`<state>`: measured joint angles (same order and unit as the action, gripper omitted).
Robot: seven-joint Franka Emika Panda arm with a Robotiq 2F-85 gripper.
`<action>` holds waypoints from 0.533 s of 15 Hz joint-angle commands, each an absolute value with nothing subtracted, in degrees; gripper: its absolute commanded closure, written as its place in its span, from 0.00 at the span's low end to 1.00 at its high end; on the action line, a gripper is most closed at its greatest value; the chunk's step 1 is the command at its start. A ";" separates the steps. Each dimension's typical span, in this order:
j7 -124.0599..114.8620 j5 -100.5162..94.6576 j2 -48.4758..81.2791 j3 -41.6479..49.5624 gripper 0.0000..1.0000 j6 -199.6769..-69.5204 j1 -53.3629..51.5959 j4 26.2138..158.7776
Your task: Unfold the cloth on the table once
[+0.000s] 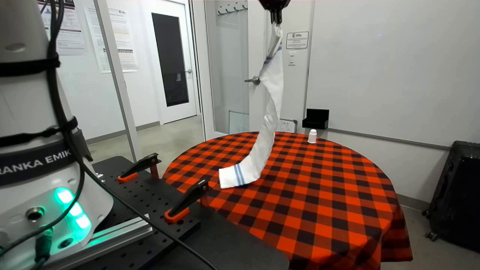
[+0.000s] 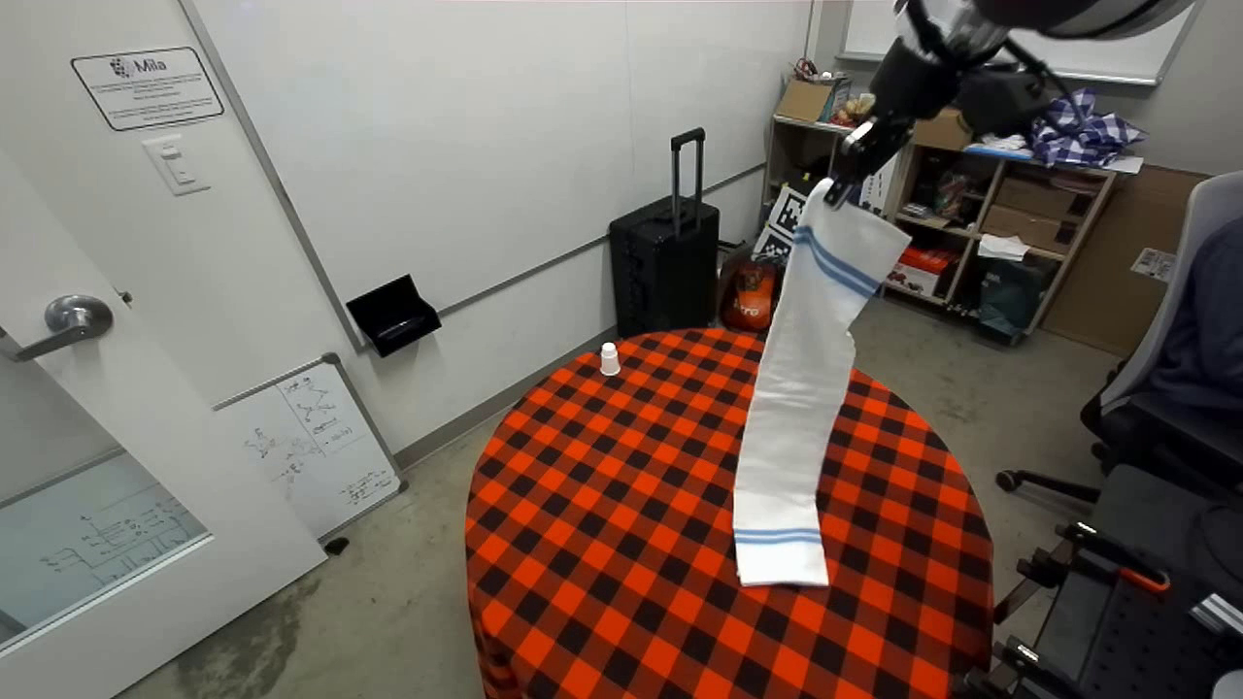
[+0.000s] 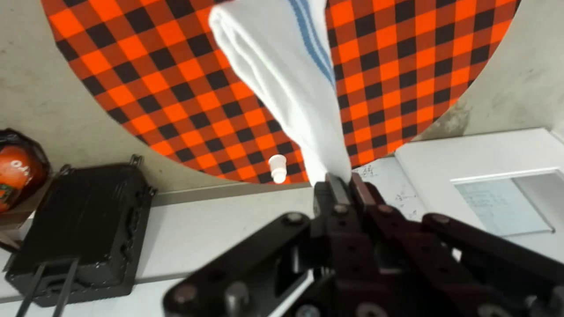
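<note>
The cloth is a long white strip with blue stripes near its ends. It hangs from my gripper in both exterior views (image 1: pixel 275 75) (image 2: pixel 791 417). Its lower striped end rests on the red-and-black checked table (image 1: pixel 318 195). The cloth bends where it meets the table. My gripper (image 1: pixel 276 21) is high above the table, shut on a corner of the cloth's upper end. In the wrist view the closed fingertips (image 3: pixel 345 179) pinch the cloth (image 3: pixel 299 66). Layered folds show along its edge there. The pinched bit between the fingers is hidden.
A small white bottle-like object (image 1: pixel 312 136) stands near the table's far edge; it also shows in the wrist view (image 3: pixel 278 168). Black-and-orange clamps (image 1: pixel 187 202) sit on the robot's mount beside the table. A black suitcase (image 2: pixel 665 262) stands by the whiteboard wall.
</note>
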<state>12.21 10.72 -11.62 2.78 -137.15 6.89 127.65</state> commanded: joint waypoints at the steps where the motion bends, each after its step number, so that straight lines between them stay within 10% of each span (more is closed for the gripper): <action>1: 12.38 7.57 -18.47 7.94 0.99 -133.49 8.56 125.29; 8: 11.40 2.54 -18.69 16.92 0.99 -125.89 13.88 110.43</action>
